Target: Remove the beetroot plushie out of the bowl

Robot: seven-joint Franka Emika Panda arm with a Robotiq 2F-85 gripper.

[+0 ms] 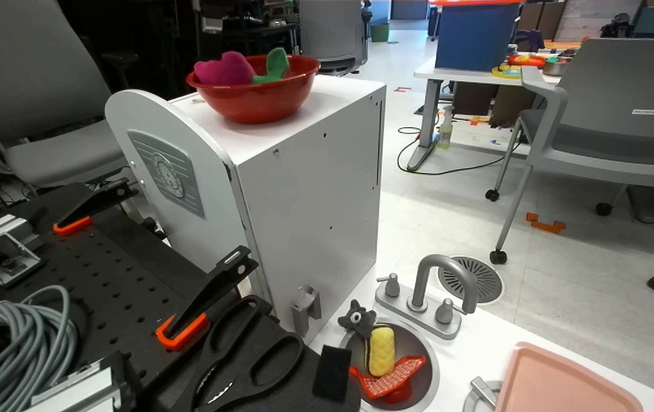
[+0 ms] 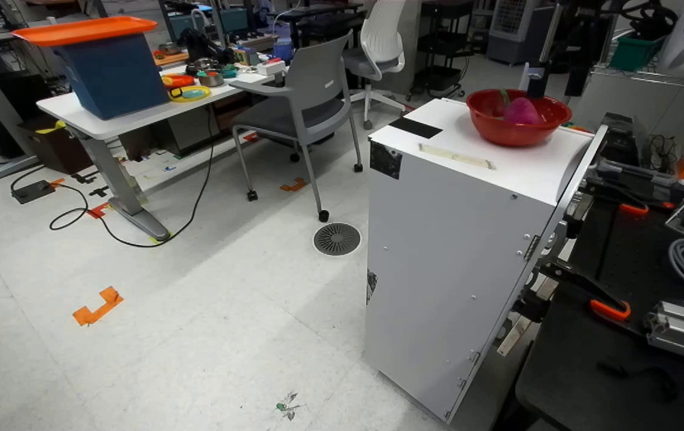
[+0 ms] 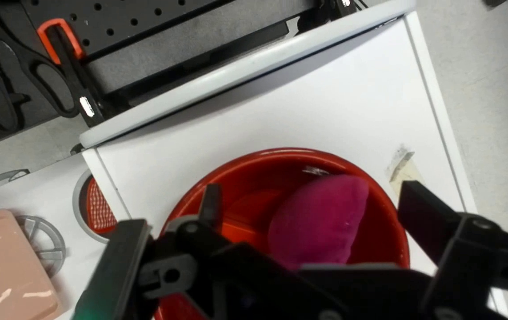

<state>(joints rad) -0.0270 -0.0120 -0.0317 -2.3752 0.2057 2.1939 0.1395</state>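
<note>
In the wrist view, the gripper [image 3: 300, 202] is spread wide, its jaws well apart above the red bowl [image 3: 258, 184]; through the gap the beetroot plushie [image 3: 318, 218] is seen inside the bowl, ungripped. The bowl's rim is touched by neither finger. The bowl is carried by a white cabinet [image 3: 325, 111], bordered along one edge by a raised panel [image 3: 245, 73]; beyond it a black clamp [image 3: 74, 73] is seen. In an exterior view, the plushie's green leaves [image 1: 273, 66] are shown within the rim, beside the magenta body; lower down, a yellow item [image 1: 382, 350] is held in a sink [image 1: 434, 366], by which a tap [image 1: 421, 289] is mounted. In an exterior view, a tape strip [image 2: 457, 156] is stuck to the cabinet top, near the bowl.
</note>
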